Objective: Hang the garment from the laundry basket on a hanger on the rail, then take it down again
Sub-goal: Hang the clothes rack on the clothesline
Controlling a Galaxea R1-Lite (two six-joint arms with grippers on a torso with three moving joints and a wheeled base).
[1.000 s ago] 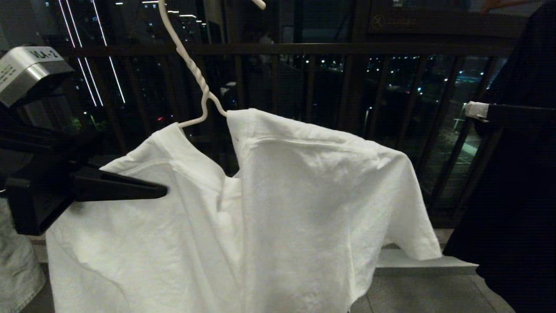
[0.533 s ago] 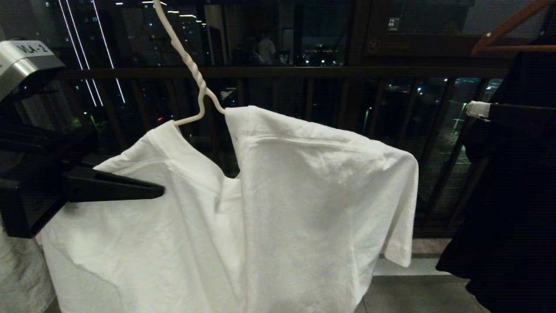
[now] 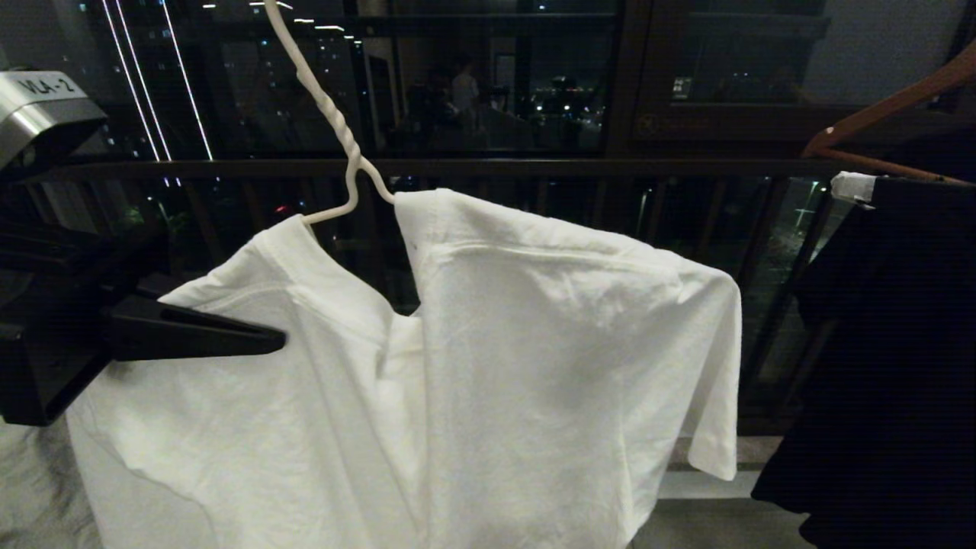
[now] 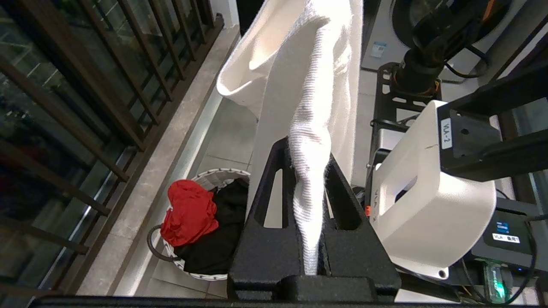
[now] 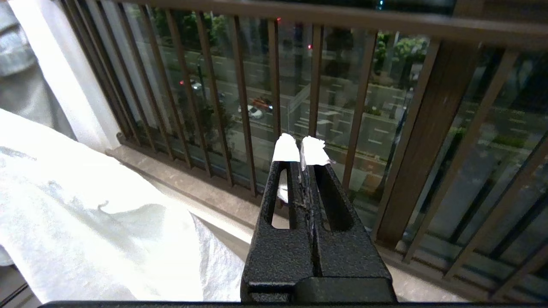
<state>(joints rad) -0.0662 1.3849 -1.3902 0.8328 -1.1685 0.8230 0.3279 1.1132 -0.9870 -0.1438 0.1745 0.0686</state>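
The garment (image 3: 518, 366), a white T-shirt, hangs on the white wire hanger (image 3: 339, 137), whose hook runs out of the top of the head view. My left gripper (image 3: 278, 341) comes in from the left, shut on the shirt's shoulder. In the left wrist view the fabric (image 4: 308, 85) is pinched between the black fingers of the left gripper (image 4: 308, 149). The laundry basket (image 4: 222, 173) stands on the floor below. At the right, apart from the shirt, my right gripper (image 3: 842, 187) is shut and holds nothing; its white-taped tips (image 5: 299, 149) point at the balustrade. The rail is out of view.
A dark brown balustrade (image 3: 534, 168) runs behind the shirt. A large black garment (image 3: 892, 343) hangs on a brown wooden hanger (image 3: 892, 107) at the right. Red and black clothes (image 4: 188, 211) fill the basket. A pale grey garment (image 3: 30, 488) hangs at the lower left.
The head view has risen: the balustrade's top bar and the floor ledge sit lower in the picture, and the wooden hanger has come into view. Shirt, hanger and both grippers keep their places.
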